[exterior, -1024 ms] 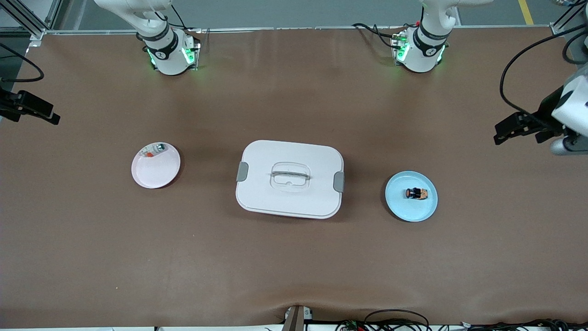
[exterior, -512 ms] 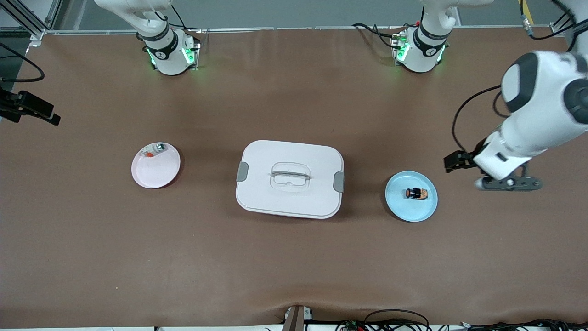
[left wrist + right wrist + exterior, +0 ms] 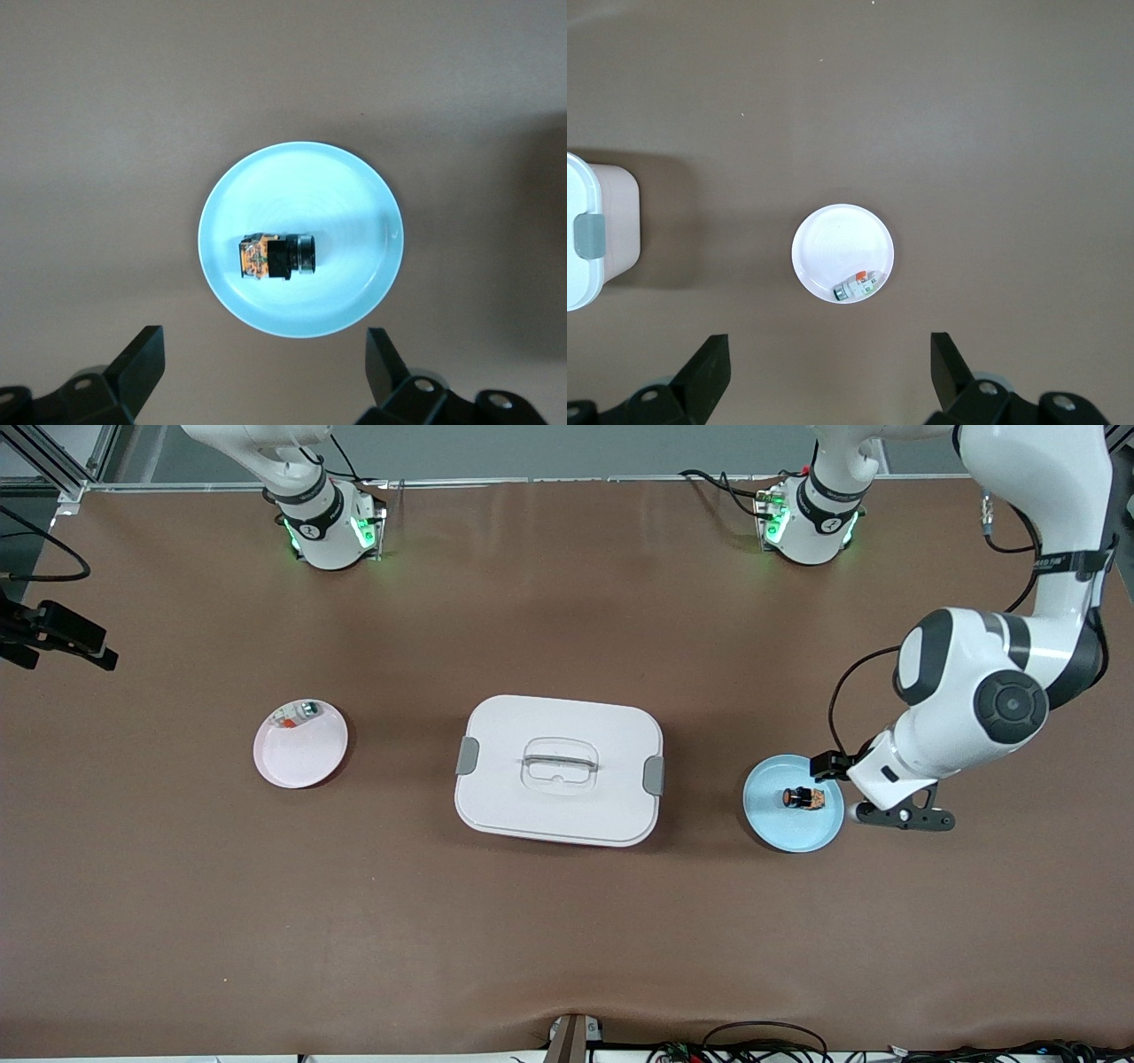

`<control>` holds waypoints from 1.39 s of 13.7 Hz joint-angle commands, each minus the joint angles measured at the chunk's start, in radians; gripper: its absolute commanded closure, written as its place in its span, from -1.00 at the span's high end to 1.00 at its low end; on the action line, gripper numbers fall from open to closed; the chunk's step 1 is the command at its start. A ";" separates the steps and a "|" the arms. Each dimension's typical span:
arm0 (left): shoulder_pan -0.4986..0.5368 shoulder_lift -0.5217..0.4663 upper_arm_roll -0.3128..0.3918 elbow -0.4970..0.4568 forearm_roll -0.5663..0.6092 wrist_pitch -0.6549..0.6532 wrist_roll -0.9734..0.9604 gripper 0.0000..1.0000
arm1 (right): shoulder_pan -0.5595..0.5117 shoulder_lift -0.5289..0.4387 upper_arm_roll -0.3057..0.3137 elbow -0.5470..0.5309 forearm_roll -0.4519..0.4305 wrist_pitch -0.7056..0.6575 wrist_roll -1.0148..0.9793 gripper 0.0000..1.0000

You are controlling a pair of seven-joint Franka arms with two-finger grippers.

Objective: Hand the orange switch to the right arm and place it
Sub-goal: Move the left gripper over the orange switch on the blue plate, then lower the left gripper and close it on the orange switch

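Right gripper [image 3: 828, 376] high over brown table [image 3: 966, 115], fingers [image 3: 709, 367] spread wide, nothing between them
White plate [image 3: 833, 239] on table; roughly cylindrical clear-and-white part with red and green bits [image 3: 858, 285] lying at plate rim
White lidded box [image 3: 589, 235] with grey latch [image 3: 586, 236] partly in view, well apart from plate

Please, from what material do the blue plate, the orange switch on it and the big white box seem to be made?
Blue plate: probably glossy plastic or glazed ceramic; smooth, with soft reflections. Orange switch: seemingly moulded plastic, black body with a ribbed, slightly shiny ring and a tan-orange end block. White box: likely matte plastic; rounded corners, grey side clasps, moulded handle recess in the lid.
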 commanded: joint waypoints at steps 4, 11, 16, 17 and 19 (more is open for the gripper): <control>-0.004 0.120 -0.001 0.011 0.043 0.101 0.012 1.00 | 0.006 -0.021 -0.002 -0.017 -0.008 0.007 -0.004 1.00; 0.005 0.174 -0.001 0.007 0.044 0.136 0.021 1.00 | 0.004 -0.021 -0.002 -0.018 -0.006 0.002 0.003 1.00; 0.005 0.101 0.000 -0.003 0.043 0.074 0.012 1.00 | 0.004 -0.021 -0.002 -0.018 0.000 -0.001 0.018 1.00; 0.010 0.076 0.002 0.005 0.043 0.026 0.009 1.00 | 0.004 -0.021 -0.002 -0.018 0.000 -0.002 0.038 1.00; 0.017 0.036 0.002 0.023 0.040 -0.006 0.012 1.00 | 0.006 -0.021 -0.002 -0.018 0.000 -0.001 0.050 1.00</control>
